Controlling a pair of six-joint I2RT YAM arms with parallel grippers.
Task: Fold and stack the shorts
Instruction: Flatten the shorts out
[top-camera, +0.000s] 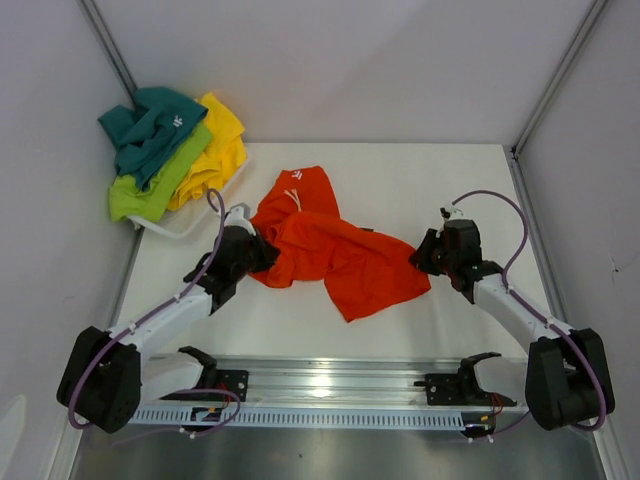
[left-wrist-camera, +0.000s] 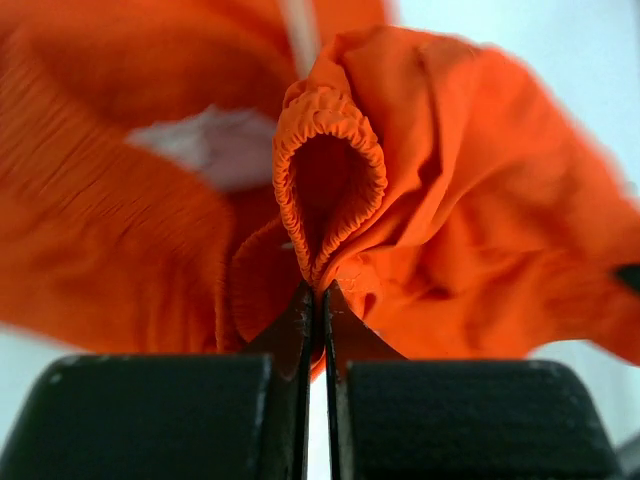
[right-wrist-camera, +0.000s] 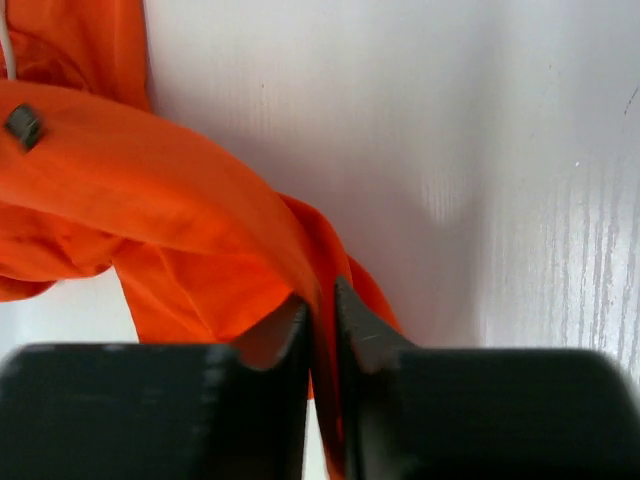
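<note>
The orange shorts (top-camera: 330, 255) lie crumpled across the middle of the table, their white drawstring (top-camera: 293, 197) showing near the top. My left gripper (top-camera: 262, 250) is shut on their left edge; in the left wrist view it (left-wrist-camera: 318, 290) pinches the elastic waistband (left-wrist-camera: 330, 170), which loops up above the tips. My right gripper (top-camera: 420, 258) holds the right end. In the right wrist view a fold of orange shorts (right-wrist-camera: 150, 180) runs down between the narrowly parted jaws of that gripper (right-wrist-camera: 322, 295). Teal shorts (top-camera: 150, 125), lime shorts (top-camera: 155, 185) and yellow shorts (top-camera: 215, 145) are piled at the back left.
A white rim (top-camera: 185, 228) shows under the pile in the back-left corner. White walls close the table (top-camera: 420, 190) on the left, back and right. A metal rail (top-camera: 330, 385) with the arm bases runs along the near edge.
</note>
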